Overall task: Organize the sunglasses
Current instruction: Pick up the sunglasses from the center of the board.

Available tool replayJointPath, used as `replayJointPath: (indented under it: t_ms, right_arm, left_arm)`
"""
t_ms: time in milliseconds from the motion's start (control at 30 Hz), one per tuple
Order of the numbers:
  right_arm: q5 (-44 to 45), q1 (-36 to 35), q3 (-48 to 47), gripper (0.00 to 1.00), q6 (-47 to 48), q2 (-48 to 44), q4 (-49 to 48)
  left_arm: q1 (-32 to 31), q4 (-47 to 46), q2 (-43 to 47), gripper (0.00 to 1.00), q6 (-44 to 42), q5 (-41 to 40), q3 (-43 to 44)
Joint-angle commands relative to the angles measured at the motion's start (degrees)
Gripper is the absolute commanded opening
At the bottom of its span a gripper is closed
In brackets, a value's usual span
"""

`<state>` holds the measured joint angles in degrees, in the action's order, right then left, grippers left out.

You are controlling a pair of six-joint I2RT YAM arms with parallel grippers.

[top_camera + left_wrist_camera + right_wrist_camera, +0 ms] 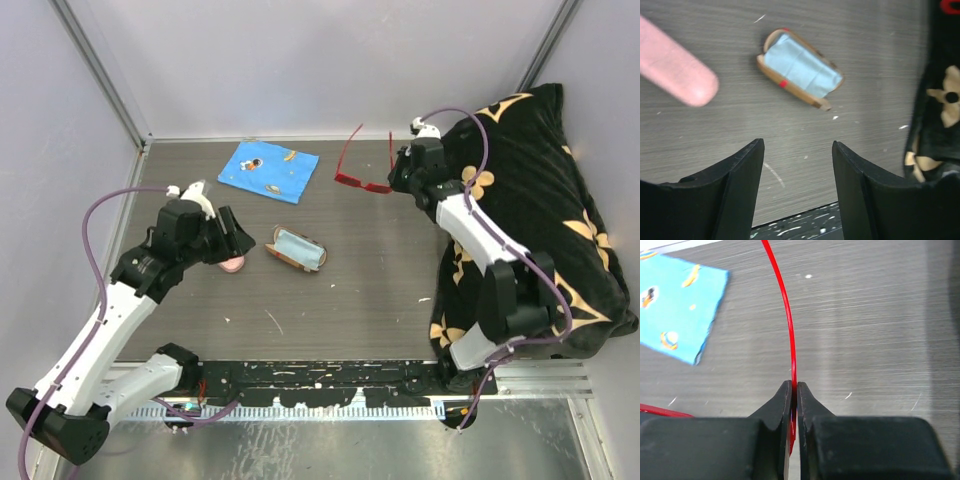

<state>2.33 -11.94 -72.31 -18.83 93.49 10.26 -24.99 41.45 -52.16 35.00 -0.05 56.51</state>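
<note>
My right jaws are pinched almost shut on one thin arm of the red sunglasses, at the far right of the worktop, just right of the blue cloth. Holding the arm keeps me off the lenses. My left jaws stand about half open and empty at the near left, facing the open case, the pink case beside it. The dark pair I cannot see, perhaps hidden

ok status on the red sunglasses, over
right jaws shut on red sunglasses temple. left jaws open, empty, near pink case. open brown case lies apart, nothing blocking.
</note>
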Motion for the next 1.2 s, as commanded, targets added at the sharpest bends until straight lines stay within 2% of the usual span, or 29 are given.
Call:
replayJointPath:
  t_ms: [0,200,367,533,667,800,900,1000,1100,1167]
  right_arm:
    - [3.9,-6.9,8.5,0.01,7.0,-12.5,-8.3]
    - [12.0,-16.7,22.6,0.0,11.3,-28.6,-14.5]
    - [11.7,-20.0,30.1,0.03,14.0,-36.3,-21.8]
    - [13.4,-20.7,35.8,0.01,10.2,-38.5,-32.0]
    - [9.7,-20.8,35.5,0.0,12.3,-37.7,-33.6]
    - [4.2,-20.8,35.4,0.0,14.3,-37.7,-36.2]
    - [4.0,-21.3,34.7,0.01,15.7,-37.7,-37.1]
    - [8.8,-22.5,32.2,0.0,19.2,-36.2,-35.3]
    - [19.8,-26.7,27.9,0.0,24.9,-33.3,-31.5]
    - [26.2,-30.1,27.1,0.0,29.4,-32.1,-32.6]
  left_arm:
    - [0.4,-6.6,-0.4,0.6,3.4,7.1,4.8]
    - [0.3,-9.6,-2.6,0.61,6.0,13.8,8.0]
    - [0.4,-12.5,-3.4,0.62,8.4,16.1,7.8]
    - [0.4,-13.1,-4.4,0.61,8.6,16.8,8.4]
    - [0.4,-13.4,-4.5,0.61,7.4,17.6,9.2]
    - [0.4,-17.0,-4.6,0.6,3.7,22.1,9.6]
    - [0.4,-15.8,-6.6,0.57,2.0,23.1,12.3]
    - [-0.3,-12.5,-8.1,0.51,1.2,18.6,15.9]
    - [-5.1,-7.3,-9.7,0.51,-3.0,5.3,21.5]
    - [-9.4,-4.0,-11.9,0.52,-6.0,-3.0,26.8]
